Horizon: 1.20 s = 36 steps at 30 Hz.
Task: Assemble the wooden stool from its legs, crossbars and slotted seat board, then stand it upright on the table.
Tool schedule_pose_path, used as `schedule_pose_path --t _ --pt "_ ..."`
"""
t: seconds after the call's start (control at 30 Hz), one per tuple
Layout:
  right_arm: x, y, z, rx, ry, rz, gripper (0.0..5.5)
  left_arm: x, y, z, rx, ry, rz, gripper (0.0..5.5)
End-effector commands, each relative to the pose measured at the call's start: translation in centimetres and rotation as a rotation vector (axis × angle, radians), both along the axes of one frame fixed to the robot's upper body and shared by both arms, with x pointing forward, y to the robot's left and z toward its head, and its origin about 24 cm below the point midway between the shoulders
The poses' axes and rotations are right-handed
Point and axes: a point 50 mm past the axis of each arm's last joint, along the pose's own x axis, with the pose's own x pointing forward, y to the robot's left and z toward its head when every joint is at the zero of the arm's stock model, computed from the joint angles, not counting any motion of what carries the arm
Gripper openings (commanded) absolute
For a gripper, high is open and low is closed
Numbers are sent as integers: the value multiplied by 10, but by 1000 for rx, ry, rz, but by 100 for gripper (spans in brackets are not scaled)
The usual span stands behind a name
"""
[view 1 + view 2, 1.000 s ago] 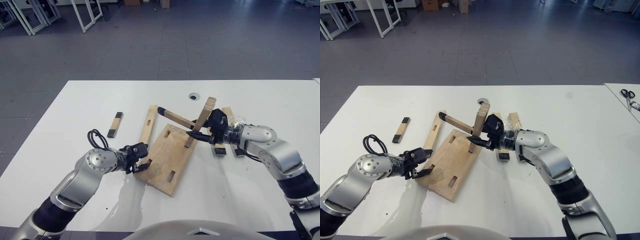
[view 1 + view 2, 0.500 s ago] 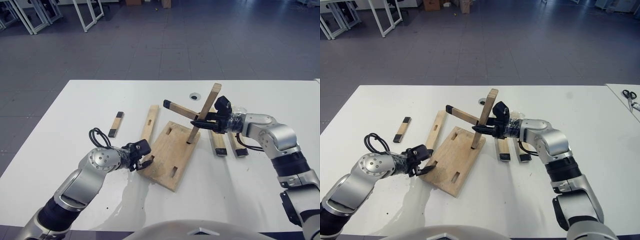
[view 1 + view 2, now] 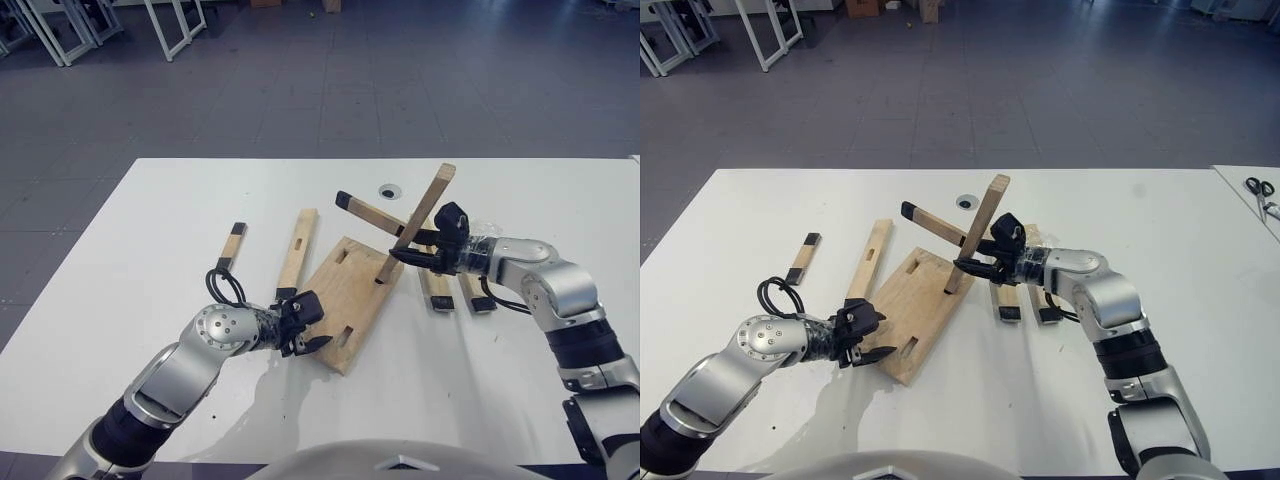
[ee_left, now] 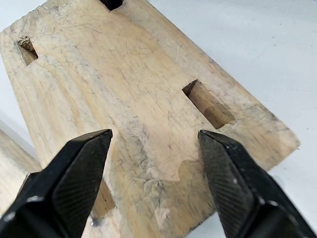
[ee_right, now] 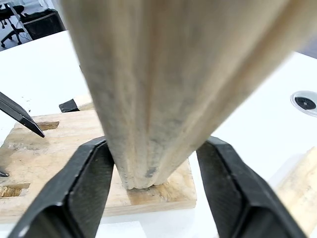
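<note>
The slotted seat board (image 3: pixel 340 305) lies flat on the white table (image 3: pixel 150 220). A wooden leg (image 3: pixel 420 215) leans with its lower end at a far slot of the board, and a black-tipped crossbar (image 3: pixel 365 210) sticks out from it to the left. My right gripper (image 3: pixel 413 256) is half open around this leg low down; the right wrist view has the leg (image 5: pixel 163 74) between the fingers (image 5: pixel 81 193). My left gripper (image 3: pixel 305 332) sits open at the board's near left edge, its fingertips (image 4: pixel 74 178) spread over the board (image 4: pixel 129 94).
A slotted long bar (image 3: pixel 297 250) and a short black-ended piece (image 3: pixel 231 247) lie left of the board. Two black-tipped legs (image 3: pixel 436 287) (image 3: pixel 470 290) lie to its right, under my right arm. A round cable hole (image 3: pixel 388 189) is behind. Scissors (image 3: pixel 1253 187) lie far right.
My right gripper has swung the leg and crossbar to the right and more upright. The board has shifted right and turned with it. My left gripper has followed along its near edge.
</note>
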Motion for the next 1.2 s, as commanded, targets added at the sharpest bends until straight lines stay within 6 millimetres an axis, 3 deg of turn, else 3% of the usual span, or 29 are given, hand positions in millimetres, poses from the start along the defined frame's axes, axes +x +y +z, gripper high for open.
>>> schedule_pose_path --t 0.03,0.13,0.27,0.37,0.47,0.53,0.63,0.77,0.83,0.9,0.97,1.03,1.1,1.2 --pt "1 -5 15 -10 -44 -5 318 -10 17 -24 108 105 75 322" --pt "-10 -20 22 -84 -24 45 318 -11 19 -24 111 106 85 322" --pt "-25 -71 31 -342 20 35 318 -15 19 -25 105 109 109 322" --pt "-12 -81 60 -359 -79 -94 318 -17 19 -25 98 110 123 322" --pt "24 -72 116 -133 -347 -471 266 -17 18 -26 95 109 129 322" --pt "31 -54 145 145 -393 -613 226 -17 17 -26 92 110 132 322" --pt "31 -18 159 519 -249 -674 208 -18 17 -26 89 114 138 322" --pt "26 15 149 635 -55 -635 208 -16 15 -26 85 113 137 322" --pt "24 18 149 643 -31 -634 208 -15 14 -26 85 109 134 322" --pt "23 13 167 662 -120 -659 208 -15 15 -26 86 109 135 322" --pt "18 -2 209 745 -357 -744 208 -15 15 -27 88 112 134 322" --pt "11 -10 240 857 -483 -769 208 -16 16 -27 88 114 135 322" --pt "12 -2 238 866 -453 -753 208 -17 16 -27 89 116 138 322" --pt "21 27 173 750 -187 -736 208 -16 17 -26 91 113 134 322"
